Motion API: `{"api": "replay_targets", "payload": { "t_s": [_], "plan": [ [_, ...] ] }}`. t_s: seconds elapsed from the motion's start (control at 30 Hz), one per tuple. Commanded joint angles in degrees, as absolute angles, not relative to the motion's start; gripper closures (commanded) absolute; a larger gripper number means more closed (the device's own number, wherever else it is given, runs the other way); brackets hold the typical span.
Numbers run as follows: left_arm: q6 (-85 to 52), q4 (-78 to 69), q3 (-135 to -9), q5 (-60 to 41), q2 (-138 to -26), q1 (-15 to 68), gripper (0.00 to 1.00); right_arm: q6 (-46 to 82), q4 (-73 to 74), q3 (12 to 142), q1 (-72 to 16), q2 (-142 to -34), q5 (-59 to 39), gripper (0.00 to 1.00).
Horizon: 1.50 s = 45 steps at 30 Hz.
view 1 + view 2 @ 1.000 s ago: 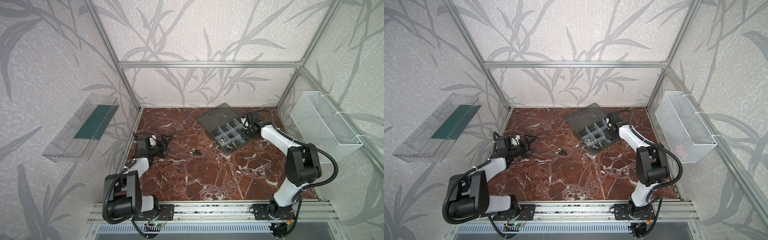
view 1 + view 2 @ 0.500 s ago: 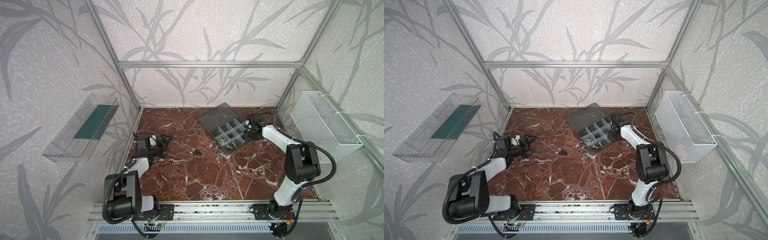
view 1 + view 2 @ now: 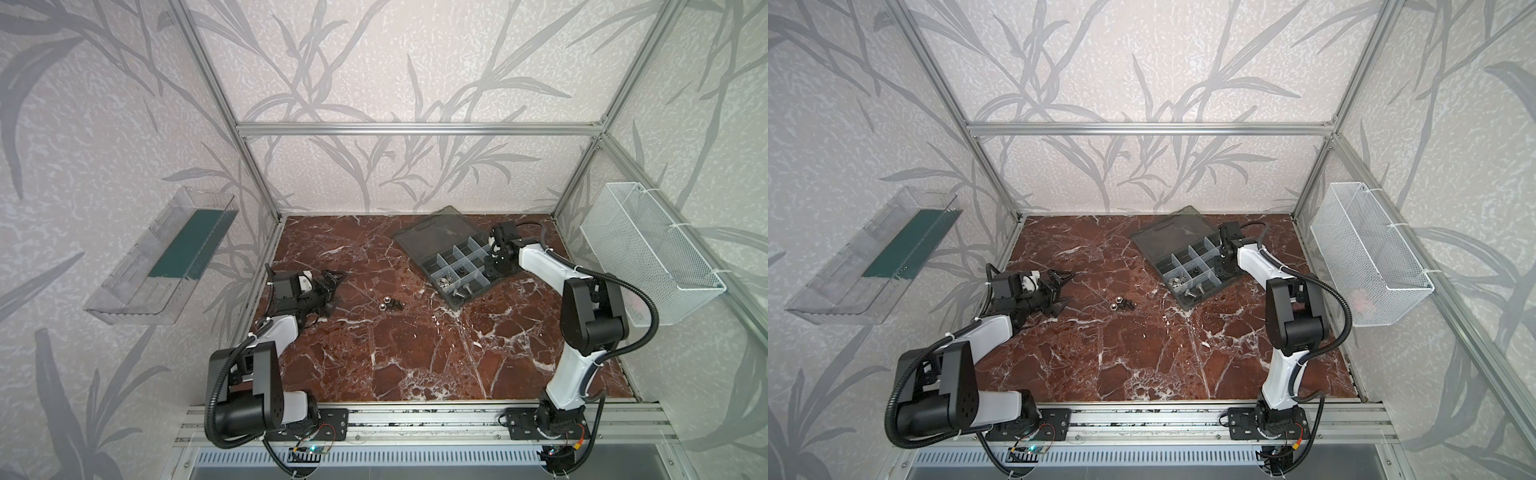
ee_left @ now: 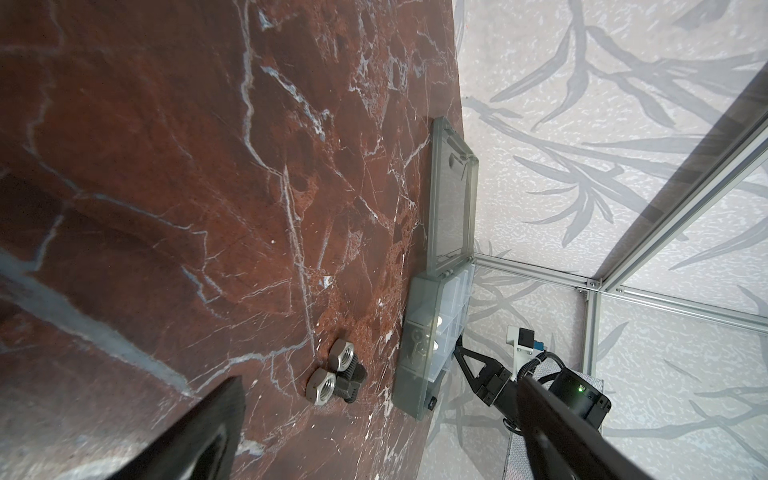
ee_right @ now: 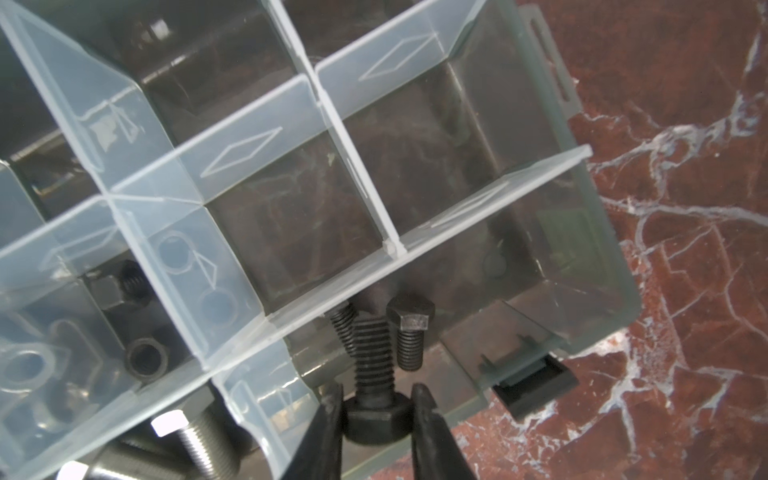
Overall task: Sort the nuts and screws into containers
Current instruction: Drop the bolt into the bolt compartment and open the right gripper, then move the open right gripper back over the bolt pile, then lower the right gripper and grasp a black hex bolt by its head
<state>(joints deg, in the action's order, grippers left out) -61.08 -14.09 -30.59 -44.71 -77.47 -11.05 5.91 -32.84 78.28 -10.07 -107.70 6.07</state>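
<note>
Where your right gripper [image 5: 376, 415] dips into the box [image 5: 598, 249], right of centre in both top views, its two fingers close on the hex head of a black screw [image 5: 374, 374] and touch it on either side. That screw points away from the fingertips into the box's end compartment, with its shank next to two more black screws [image 5: 409, 332] already in there. Past the pale dividers [image 5: 415, 247], neighbouring compartments hold dark nuts [image 5: 143, 357] and silver screws [image 5: 195, 440].

Your left gripper [image 3: 333, 291] sits low at left of centre in a top view, jaws spread wide and holding nothing. To its right, clear of the fingertips, a small cluster lies on the table [image 3: 415, 353]. It is made up of two silver nuts [image 4: 340, 354] touching loose dark screws [image 4: 351, 386], and it sits between your left gripper and the box.
</note>
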Motion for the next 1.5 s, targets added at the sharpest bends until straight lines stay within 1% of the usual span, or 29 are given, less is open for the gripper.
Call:
{"api": "replay_targets", "payload": {
  "t_s": [0.0, 0.03, 0.1, 0.17, 0.27, 0.33, 0.4, 0.47, 0.53, 0.67, 0.77, 0.93, 1.1, 1.3, 1.47],
  "plan": [
    [-60.6, -13.5, -31.7, -45.0, -76.2, -11.5, 0.00, 5.6, -33.4, 80.1, -9.7, -108.2, 6.3, 0.54],
    [-60.7, -13.5, -31.7, -45.0, -76.2, -11.5, 0.01, 5.4, -33.6, 80.3, -9.7, -108.1, 5.6, 0.45],
    [-60.7, -13.4, -31.8, -45.1, -76.2, -11.4, 0.01, 5.6, -33.4, 79.9, -9.7, -106.8, 4.8, 0.37],
    [-60.7, -13.3, -31.9, -45.0, -76.2, -11.4, 0.01, 5.3, -31.8, 78.2, -9.7, -104.2, 2.9, 0.32],
    [-60.6, -13.1, -32.1, -44.9, -76.1, -11.4, 0.00, 1.2, -28.1, 75.0, -9.8, -98.9, -6.8, 0.30],
    [-60.5, -13.1, -32.3, -44.8, -76.2, -11.4, 0.00, -2.0, -27.9, 73.9, -10.1, -95.3, -15.2, 0.29],
    [-60.4, -13.1, -32.3, -44.9, -76.5, -11.4, 0.00, -4.7, -27.8, 73.0, -11.4, -92.7, -21.1, 0.28],
    [-60.3, -13.1, -32.4, -44.7, -76.7, -11.5, 0.01, -6.7, -26.4, 71.6, -13.3, -90.5, -25.3, 0.28],
    [-60.4, -13.3, -32.4, -44.8, -77.0, -11.4, 0.01, -8.6, -26.2, 71.2, -15.8, -89.3, -27.3, 0.27],
    [-60.8, -14.1, -31.9, -44.9, -77.3, -11.5, 0.01, -9.7, -25.9, 71.8, -21.4, -89.6, -28.2, 0.27],
    [-60.8, -14.2, -31.8, -44.9, -77.1, -11.4, 0.00, -10.4, -24.5, 72.2, -25.8, -91.3, -25.6, 0.27],
    [-60.8, -14.2, -31.7, -45.0, -77.2, -11.5, 0.01, -9.9, -21.6, 74.5, -31.9, -97.4, -22.5, 0.27],
    [-60.8, -14.4, -31.8, -45.2, -77.3, -11.4, 0.01, -8.4, -17.9, 77.2, -36.3, -105.2, -23.5, 0.27],
    [-60.7, -14.1, -31.6, -45.1, -76.7, -11.4, 0.01, -6.9, -15.0, 79.6, -38.8, -111.8, -22.5, 0.28],
    [-60.6, -13.8, -31.6, -45.0, -76.4, -11.5, 0.00, -6.3, -14.6, 80.7, -40.2, -115.5, -20.6, 0.30]
  ]
}}
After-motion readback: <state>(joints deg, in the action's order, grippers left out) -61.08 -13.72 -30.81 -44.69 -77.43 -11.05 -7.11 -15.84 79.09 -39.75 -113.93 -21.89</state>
